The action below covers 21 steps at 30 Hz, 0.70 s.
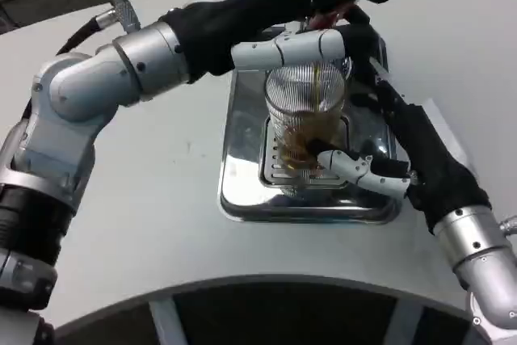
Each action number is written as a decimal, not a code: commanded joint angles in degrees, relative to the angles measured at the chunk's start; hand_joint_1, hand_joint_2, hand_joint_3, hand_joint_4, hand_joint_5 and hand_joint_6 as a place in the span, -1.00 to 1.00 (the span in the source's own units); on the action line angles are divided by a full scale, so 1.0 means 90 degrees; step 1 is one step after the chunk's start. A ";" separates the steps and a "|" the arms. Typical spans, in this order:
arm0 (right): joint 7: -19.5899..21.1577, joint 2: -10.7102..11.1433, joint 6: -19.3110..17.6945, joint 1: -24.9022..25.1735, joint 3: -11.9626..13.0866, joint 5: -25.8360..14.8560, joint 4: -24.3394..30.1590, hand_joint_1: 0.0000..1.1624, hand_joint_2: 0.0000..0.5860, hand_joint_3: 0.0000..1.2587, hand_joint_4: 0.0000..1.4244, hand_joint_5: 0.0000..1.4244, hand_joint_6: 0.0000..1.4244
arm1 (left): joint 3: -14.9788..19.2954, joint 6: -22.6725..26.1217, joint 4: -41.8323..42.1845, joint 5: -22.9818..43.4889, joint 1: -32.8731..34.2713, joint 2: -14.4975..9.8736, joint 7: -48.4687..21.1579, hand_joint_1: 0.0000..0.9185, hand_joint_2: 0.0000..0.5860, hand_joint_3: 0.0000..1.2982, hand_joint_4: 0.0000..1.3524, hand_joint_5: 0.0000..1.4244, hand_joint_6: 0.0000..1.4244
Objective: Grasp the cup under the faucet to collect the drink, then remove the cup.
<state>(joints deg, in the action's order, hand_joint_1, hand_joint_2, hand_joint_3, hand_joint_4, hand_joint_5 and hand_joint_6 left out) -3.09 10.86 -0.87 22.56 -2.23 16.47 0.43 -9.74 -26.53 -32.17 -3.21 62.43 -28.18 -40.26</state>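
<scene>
Faucet itself is hidden behind my left hand (323, 14), so I can't make out the spout, only a thin brown stream dropping into the cup (305, 111). Whether my left hand presses or grips anything up there, can't tell; its black fingers reach across the top of the frame and one white finger lies across the cup's rim. Cup base is partly covered by my right hand's fingers (355, 169). My right forearm is cut off at the frame's lower right corner, my left arm at the left edge. Surface: white table (161, 232) with a curved front edge, dark floor beyond it at top and below. A shiny steel drip tray (242, 191) sits on the table, slotted grate (275, 169) in its middle. Cup stands upright on that grate, clear ribbed glass, brown liquid filling about the lower half. My right hand (388, 151) is open around the cup from the right, white fingers against the lower wall, not yet gripping it.
</scene>
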 commanded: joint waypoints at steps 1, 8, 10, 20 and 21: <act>0.0105 -0.0094 -0.0155 0.0123 -0.0087 -0.0069 -0.0206 0.31 -0.25 -0.89 -0.88 -0.76 -0.87 | -0.0181 -0.0046 -0.0089 -0.0295 -0.0182 -0.0075 -0.0165 -1.00 -0.53 -0.77 -0.84 -0.70 -0.80; 0.0148 -0.0128 -0.0212 0.0240 -0.0129 -0.0078 -0.0410 0.31 -0.24 -0.88 -0.88 -0.76 -0.87 | -0.0197 -0.0124 -0.0140 -0.0329 -0.0145 -0.0100 -0.0158 -1.00 -0.52 -0.76 -0.83 -0.70 -0.80; 0.0172 -0.0149 -0.0223 0.0276 -0.0142 -0.0076 -0.0479 0.30 -0.24 -0.88 -0.88 -0.76 -0.87 | -0.0197 -0.0146 -0.0159 -0.0339 -0.0135 -0.0101 -0.0158 -1.00 -0.52 -0.76 -0.83 -0.70 -0.80; 0.0258 -0.0233 -0.0284 0.0499 -0.0171 -0.0106 -0.0863 0.29 -0.26 -0.88 -0.88 -0.76 -0.87 | -0.0191 -0.0232 -0.0173 -0.0392 -0.0117 -0.0097 -0.0188 -1.00 -0.52 -0.76 -0.82 -0.70 -0.80; 0.0267 -0.0239 -0.0284 0.0522 -0.0175 -0.0111 -0.0896 0.29 -0.26 -0.88 -0.88 -0.76 -0.87 | -0.0190 -0.0237 -0.0172 -0.0393 -0.0115 -0.0097 -0.0189 -1.00 -0.52 -0.76 -0.82 -0.70 -0.80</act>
<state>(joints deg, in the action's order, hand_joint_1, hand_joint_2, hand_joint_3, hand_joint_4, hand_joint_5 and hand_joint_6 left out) -1.16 9.43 -2.18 26.51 -3.30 16.18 -6.76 -9.96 -28.63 -32.68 -4.63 62.82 -28.41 -40.25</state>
